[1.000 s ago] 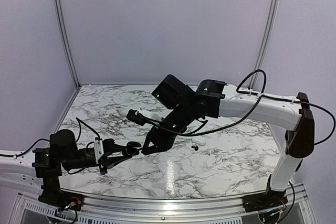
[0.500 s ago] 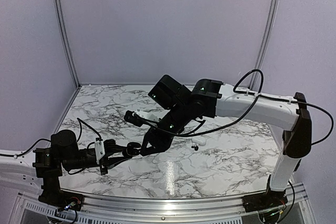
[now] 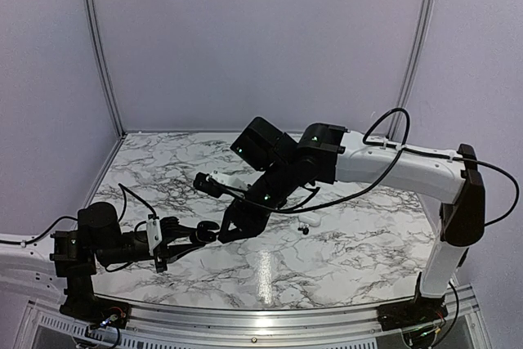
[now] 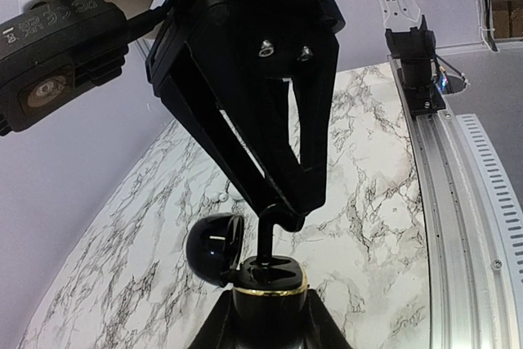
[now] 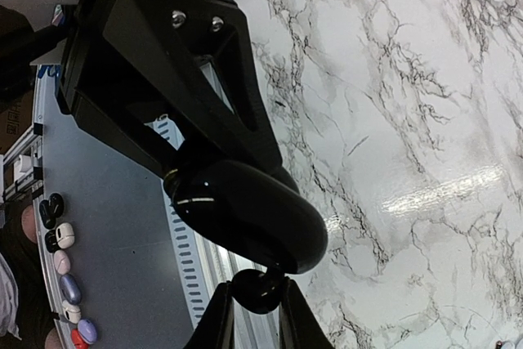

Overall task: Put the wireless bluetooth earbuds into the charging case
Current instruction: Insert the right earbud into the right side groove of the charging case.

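My left gripper (image 4: 270,320) is clamped on the sideways black gold-rimmed charging case (image 4: 270,292), its domed lid (image 4: 214,249) flipped open. Just to the right of its well, my right gripper (image 5: 255,304) pinches one tiny black rounded earbud (image 5: 260,290), stem pointing toward the case. I can't tell what the well holds. The second bud (image 3: 304,231) lies on the marble table (image 3: 351,255), further right.

White right arm (image 3: 409,171), black joints, looping cables (image 3: 398,110).

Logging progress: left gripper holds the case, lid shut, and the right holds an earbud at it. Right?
No: the lid is open, per the left wrist view. The left gripper holds the charging case, the right gripper an earbud at it.
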You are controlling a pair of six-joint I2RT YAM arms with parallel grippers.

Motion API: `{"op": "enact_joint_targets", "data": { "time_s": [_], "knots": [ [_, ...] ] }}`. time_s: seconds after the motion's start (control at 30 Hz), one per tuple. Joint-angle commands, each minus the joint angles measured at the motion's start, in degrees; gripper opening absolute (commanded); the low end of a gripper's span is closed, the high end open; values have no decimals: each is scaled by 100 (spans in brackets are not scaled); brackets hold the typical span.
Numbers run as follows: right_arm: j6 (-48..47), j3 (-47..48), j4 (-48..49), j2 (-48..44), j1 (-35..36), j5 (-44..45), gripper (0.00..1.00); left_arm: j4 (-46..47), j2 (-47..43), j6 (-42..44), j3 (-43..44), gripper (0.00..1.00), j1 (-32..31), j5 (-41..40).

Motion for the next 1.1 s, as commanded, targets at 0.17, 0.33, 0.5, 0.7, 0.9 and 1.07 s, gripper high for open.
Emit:
{"op": "enact_joint_targets", "data": {
  "time_s": [0.17, 0.33, 0.5, 0.7, 0.9, 1.07],
  "knots": [
    [77, 310, -148, 242, 12, -64, 8, 140, 41, 142, 208, 0, -72, -5],
    [141, 405, -235, 312, 12, -77, 10, 147, 52, 183, 200, 0, -116, -38],
    [230, 612, -283, 438, -5, -320, 13, 179, 81, 213, 199, 0, -139, -47],
    [331, 895, -445, 565, -36, -512, 20, 482, -127, 141, 54, 0, -140, -118],
    [553, 1138, -439, 586, -75, -792, 24, 1000, -413, -75, -167, 0, -139, -196],
    [750, 1447, -484, 638, -105, -954, 32, 1298, -396, -123, -236, 0, -139, -174]
  ]
}}
